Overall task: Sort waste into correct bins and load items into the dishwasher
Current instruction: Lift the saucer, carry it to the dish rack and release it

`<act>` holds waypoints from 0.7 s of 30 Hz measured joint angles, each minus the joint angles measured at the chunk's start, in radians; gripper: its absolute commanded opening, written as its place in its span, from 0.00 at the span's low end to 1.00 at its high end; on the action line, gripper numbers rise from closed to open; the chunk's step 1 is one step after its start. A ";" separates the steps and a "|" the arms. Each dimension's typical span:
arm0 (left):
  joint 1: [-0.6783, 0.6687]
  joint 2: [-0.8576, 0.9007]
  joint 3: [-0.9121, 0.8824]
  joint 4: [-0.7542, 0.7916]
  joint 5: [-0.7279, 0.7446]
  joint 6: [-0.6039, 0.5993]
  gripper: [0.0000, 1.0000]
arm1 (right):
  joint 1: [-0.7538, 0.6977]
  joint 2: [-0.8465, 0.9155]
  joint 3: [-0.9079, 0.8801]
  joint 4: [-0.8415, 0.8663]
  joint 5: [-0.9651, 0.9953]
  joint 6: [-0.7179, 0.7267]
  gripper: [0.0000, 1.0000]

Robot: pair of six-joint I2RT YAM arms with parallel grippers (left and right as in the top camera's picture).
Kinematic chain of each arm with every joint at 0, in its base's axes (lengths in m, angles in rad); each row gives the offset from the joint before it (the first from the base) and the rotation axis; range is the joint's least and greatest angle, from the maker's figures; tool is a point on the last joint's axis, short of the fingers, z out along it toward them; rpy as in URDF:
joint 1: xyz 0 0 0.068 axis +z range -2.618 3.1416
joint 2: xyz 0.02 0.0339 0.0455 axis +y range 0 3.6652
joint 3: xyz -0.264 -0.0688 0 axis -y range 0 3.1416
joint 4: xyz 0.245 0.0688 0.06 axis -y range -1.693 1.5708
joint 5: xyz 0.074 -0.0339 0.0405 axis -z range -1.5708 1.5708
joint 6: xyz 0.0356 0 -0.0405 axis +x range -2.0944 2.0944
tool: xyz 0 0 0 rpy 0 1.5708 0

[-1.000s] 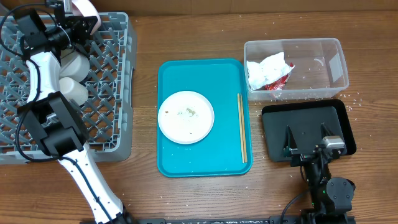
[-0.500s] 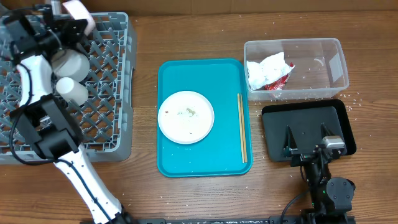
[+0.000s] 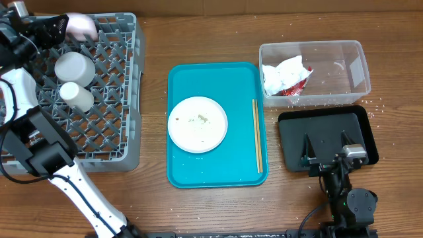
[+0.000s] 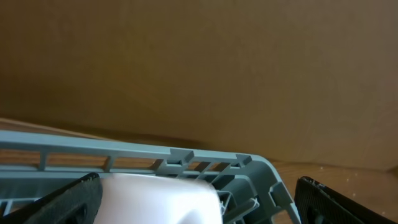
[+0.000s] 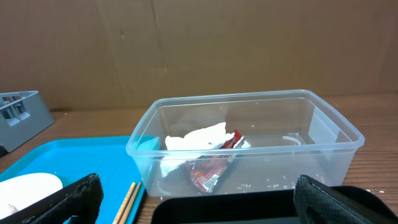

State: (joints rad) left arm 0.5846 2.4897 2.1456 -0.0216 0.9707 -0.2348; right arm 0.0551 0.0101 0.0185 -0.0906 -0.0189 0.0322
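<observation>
1. Brown wooden table (image 3: 198,26) carries everything, and a plain brown wall (image 5: 186,43) closes the view behind it. Small white crumbs (image 3: 378,106) lie scattered on the wood near the bins.
2. The left gripper (image 4: 198,186) stands at the far left corner of the large grey plastic lattice rack (image 3: 112,132), with its jaws wide apart. A small pink bowl sits between them at the rack's rim. It is apart from one finger, so it seems free and not held.
3. A small white cup (image 3: 76,97) and a pale grey bowl (image 3: 71,66) sit in the rack, near each other.
4. The large round white plate (image 3: 197,124) with crumbs waits on the teal serving tray (image 3: 244,79), near the thin wooden chopsticks (image 3: 258,135). It is probably the next item to load.
5. The crumpled white napkin (image 3: 284,73) and the red foil wrapper (image 3: 299,87) lie together in the clear plastic tub (image 3: 357,66), sorted as waste.
6. The right gripper (image 3: 326,147) hovers over the black rectangular tray (image 3: 324,125), wide open and carrying nothing.
</observation>
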 measured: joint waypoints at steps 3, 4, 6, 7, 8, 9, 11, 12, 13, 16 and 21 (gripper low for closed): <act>0.011 0.000 0.000 0.000 -0.003 -0.037 1.00 | 0.000 0.000 0.000 0.000 0.000 0.000 1.00; 0.014 0.000 0.000 0.000 -0.003 -0.048 1.00 | 0.000 0.000 0.000 0.000 0.000 0.000 1.00; 0.023 -0.001 0.000 0.000 -0.003 -0.059 1.00 | 0.000 0.000 0.000 0.001 0.000 0.000 1.00; 0.027 -0.003 0.000 0.000 -0.002 -0.063 1.00 | 0.000 0.000 0.000 0.001 0.000 0.000 1.00; 0.032 -0.005 0.000 0.005 0.003 -0.071 1.00 | 0.000 0.000 0.000 0.000 0.000 0.000 1.00; 0.037 -0.008 0.000 0.020 0.018 -0.080 1.00 | 0.000 0.000 0.000 0.000 0.000 0.000 1.00; 0.041 -0.019 0.000 0.071 0.073 -0.113 1.00 | 0.000 0.000 0.000 0.000 0.000 0.000 1.00; 0.045 -0.024 0.000 0.087 0.101 -0.133 1.00 | 0.000 0.000 0.000 0.000 0.001 0.000 1.00; 0.047 -0.032 0.000 0.098 0.135 -0.158 0.97 | 0.000 0.000 0.000 0.000 0.000 0.000 1.00; 0.048 -0.052 0.000 0.106 0.212 -0.214 0.69 | 0.000 0.000 0.000 0.001 0.000 0.000 1.00; 0.015 -0.059 0.000 0.077 0.288 -0.236 0.25 | 0.000 0.000 0.000 0.001 0.000 0.000 1.00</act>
State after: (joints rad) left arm 0.5999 2.4310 2.1460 0.0551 1.2583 -0.4706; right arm 0.0551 0.0101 0.0185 -0.0898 -0.0185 0.0326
